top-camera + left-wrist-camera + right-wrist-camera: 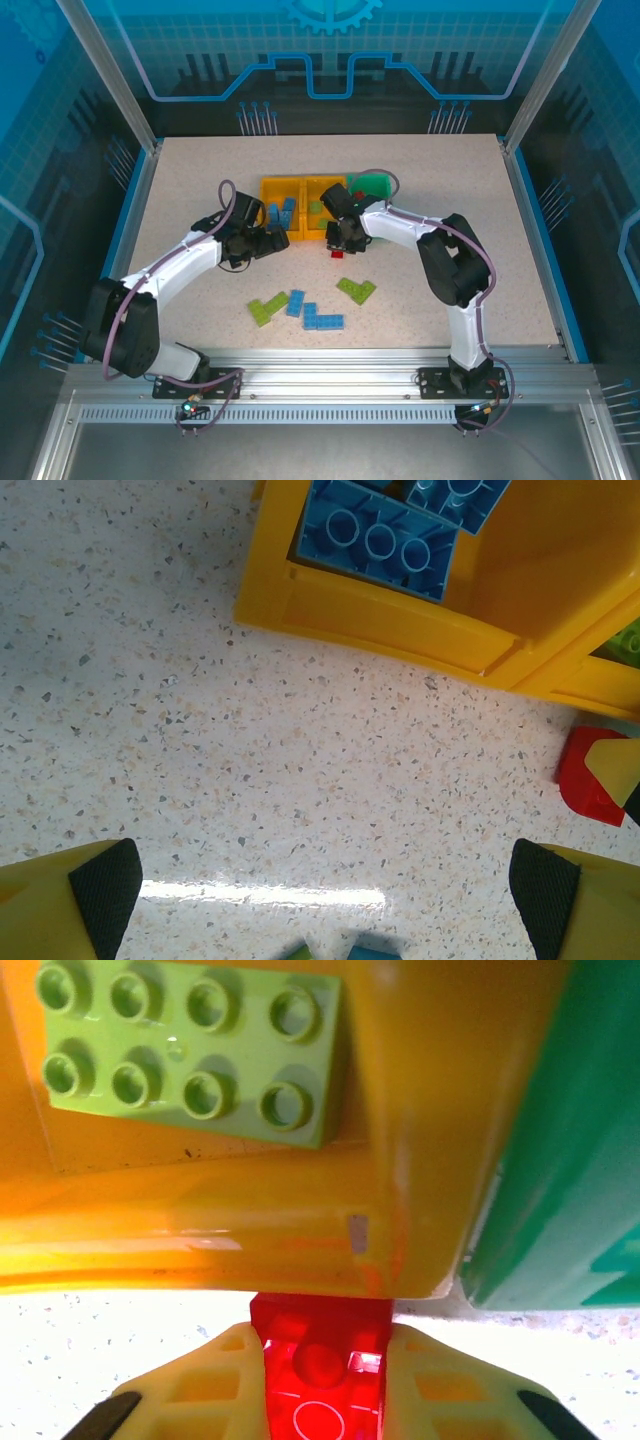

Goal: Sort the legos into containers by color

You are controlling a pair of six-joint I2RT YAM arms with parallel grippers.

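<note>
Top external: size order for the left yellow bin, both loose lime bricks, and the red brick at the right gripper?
1. left yellow bin
2. left lime brick and right lime brick: look alike, unranked
3. red brick, partly hidden by the right gripper

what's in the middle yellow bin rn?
Two lime green bricks, the front one studs up, inside the middle yellow bin. The right gripper covers the bin's right part in the top view, so other bricks may be hidden.
</note>
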